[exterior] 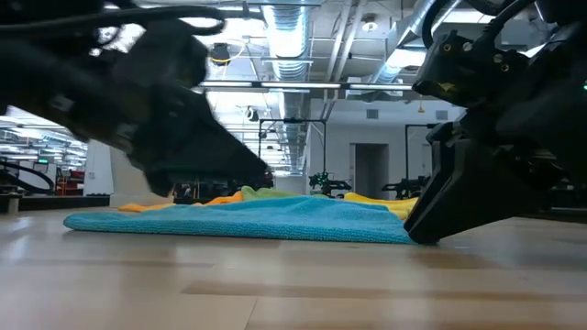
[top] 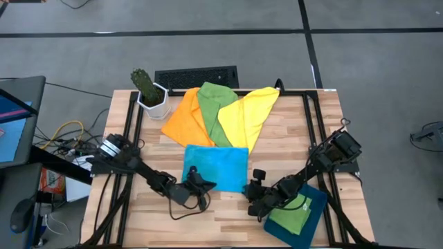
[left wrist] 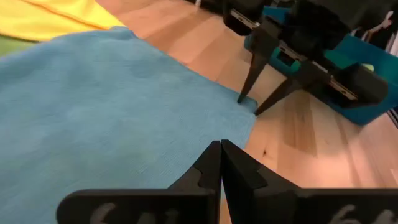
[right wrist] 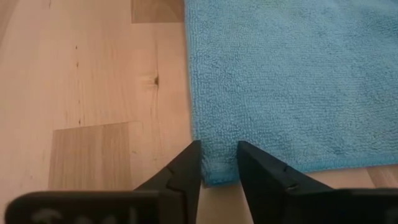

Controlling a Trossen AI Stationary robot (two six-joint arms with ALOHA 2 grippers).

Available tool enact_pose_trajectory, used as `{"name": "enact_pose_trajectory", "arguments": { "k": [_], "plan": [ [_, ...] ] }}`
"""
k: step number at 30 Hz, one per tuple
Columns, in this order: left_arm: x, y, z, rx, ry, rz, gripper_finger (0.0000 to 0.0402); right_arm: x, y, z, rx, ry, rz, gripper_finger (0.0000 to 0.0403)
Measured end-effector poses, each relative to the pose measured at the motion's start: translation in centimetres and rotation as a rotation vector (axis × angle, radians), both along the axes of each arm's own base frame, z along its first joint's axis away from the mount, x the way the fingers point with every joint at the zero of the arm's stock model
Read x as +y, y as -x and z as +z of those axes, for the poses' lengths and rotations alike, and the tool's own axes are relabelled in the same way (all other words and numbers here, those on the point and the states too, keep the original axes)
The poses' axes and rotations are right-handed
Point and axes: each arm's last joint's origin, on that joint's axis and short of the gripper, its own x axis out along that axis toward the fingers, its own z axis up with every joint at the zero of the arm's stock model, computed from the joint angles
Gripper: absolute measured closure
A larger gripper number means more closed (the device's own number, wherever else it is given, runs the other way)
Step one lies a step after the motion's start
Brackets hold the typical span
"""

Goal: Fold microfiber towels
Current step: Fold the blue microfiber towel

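One towel (top: 216,167) lies flat on the tabletop (top: 277,138), between both claws. Behind it three towels (top: 221,114) overlap. A plant pot (top: 154,100) stands at their left; a tray (top: 315,207) holds another towel (top: 292,213).

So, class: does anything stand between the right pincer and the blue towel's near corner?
Nothing visible does. The right pincer stands open with the corner of the blue towel between its fingers, on bare table.
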Motion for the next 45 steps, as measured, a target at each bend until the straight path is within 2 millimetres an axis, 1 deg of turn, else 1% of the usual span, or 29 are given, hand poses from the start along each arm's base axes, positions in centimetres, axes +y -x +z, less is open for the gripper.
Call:
{"name": "enact_pose_trajectory", "arguments": {
  "k": [3,6,10,14,17,21,24,29,31,33,41,43,45],
  "plan": [
    [-0.6,-1.9,-0.5,0.032,-0.024,-0.066,0.0401,0.0,0.0,0.0,0.001,0.0,0.0,0.0276],
    [-1.0,-3.6,-1.1,0.11,-0.059,-0.065,0.0401,0.0,0.0,0.0,0.001,0.001,0.0,0.0276],
    [-1.5,-4.8,-1.6,0.226,-0.106,-0.071,0.0401,0.0,0.3,0.8,0.005,-0.004,0.01,0.0273],
    [-1.6,-5.0,-1.5,0.245,-0.119,-0.059,0.0401,0.4,0.7,2.5,-0.042,-0.006,0.034,0.0267],
    [-1.6,-5.0,-1.5,0.245,-0.116,-0.055,0.0401,0.7,0.9,2.7,-0.045,0.013,0.065,0.026],
    [-1.5,-4.9,-1.5,0.251,-0.112,-0.05,0.0402,0.5,0.8,1.7,-0.012,0.054,0.071,0.0252],
    [-1.5,-4.9,-1.6,0.252,-0.107,-0.048,0.0402,0.3,0.4,0.9,-0.005,0.072,0.073,0.0249],
    [-1.5,-4.9,-1.6,0.254,-0.106,-0.047,0.0401,-0.3,0.0,0.3,0.028,0.06,0.07,0.025],
    [-1.5,-4.9,-1.6,0.257,-0.107,-0.047,0.0402,-0.3,0.0,0.3,0.035,0.054,0.071,0.0258],
    [-1.5,-4.9,-1.6,0.258,-0.107,-0.048,0.0402,-0.3,0.1,0.3,0.043,0.047,0.064,0.0275],
    [-1.5,-4.9,-1.6,0.259,-0.111,-0.052,0.0402,-0.2,0.2,0.3,0.069,0.012,0.092,0.0386],
    [-1.5,-4.8,-1.4,0.261,-0.116,-0.062,0.0401,-0.1,0.1,0.4,0.073,0.013,0.095,0.039],
    [-1.5,-4.8,-0.8,0.265,-0.117,-0.089,0.0401,0.0,0.0,0.6,0.083,0.012,0.098,0.0383]
  ]
}}
